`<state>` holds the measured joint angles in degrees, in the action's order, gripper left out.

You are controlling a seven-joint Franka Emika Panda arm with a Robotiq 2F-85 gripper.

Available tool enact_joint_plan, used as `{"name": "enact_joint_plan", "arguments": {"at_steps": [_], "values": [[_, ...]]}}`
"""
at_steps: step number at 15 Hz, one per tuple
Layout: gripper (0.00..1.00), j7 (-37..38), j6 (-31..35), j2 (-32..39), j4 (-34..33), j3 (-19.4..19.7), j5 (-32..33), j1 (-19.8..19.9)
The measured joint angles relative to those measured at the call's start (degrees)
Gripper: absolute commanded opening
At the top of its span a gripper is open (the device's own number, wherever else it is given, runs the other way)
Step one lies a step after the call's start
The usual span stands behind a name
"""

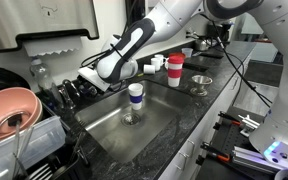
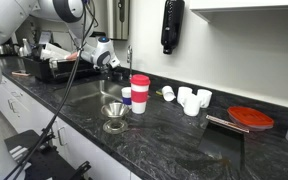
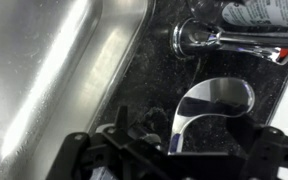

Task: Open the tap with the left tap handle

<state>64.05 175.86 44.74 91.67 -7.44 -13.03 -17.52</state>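
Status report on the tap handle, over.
Gripper open, left tap handle between its jaws in wrist view, not gripped. Tap just beyond. Nothing blocking.

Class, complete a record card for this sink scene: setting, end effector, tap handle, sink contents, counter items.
Setting: steel sink in dark stone counter
End effector: open, seen in wrist view
Left tap handle: chrome lever lying within the opening; contact cannot be told
Sink contents: white cup with blue band
Counter items: red-and-white cup, metal funnel, white cups
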Motion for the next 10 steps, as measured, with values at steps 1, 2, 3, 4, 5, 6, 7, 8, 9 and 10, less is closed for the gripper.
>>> {"name": "enact_joint_plan", "arguments": {"at_steps": [1,2,3,4,5,6,7,8,9,10], "values": [[0.96,-0.6,-0.1,0.5,-0.9,-0.4,-0.2,0.3],[0.93,-1.2,-0.2,1.1,-1.6,-0.7,-0.4,0.7],[0.93,-1.8,-0.2,1.6,-2.4,-1.1,-0.6,1.0],[0.92,-2.3,-0.3,2.1,-3.1,-1.4,-0.9,1.2],[0.85,-2.8,-0.4,2.7,-3.8,-1.7,-1.1,1.4],[0.75,-3.3,-0.6,3.3,-4.6,-2.0,-1.3,1.7],[0.62,-3.9,-0.7,3.9,-5.4,-2.4,-1.4,2.0],[0.54,-4.5,-0.9,4.5,-6.2,-2.9,-1.5,2.3],[0.46,-5.2,-1.0,5.2,-7.1,-3.4,-1.7,2.5],[0.4,-5.9,-1.1,5.7,-7.7,-3.9,-2.0,2.8]]}}
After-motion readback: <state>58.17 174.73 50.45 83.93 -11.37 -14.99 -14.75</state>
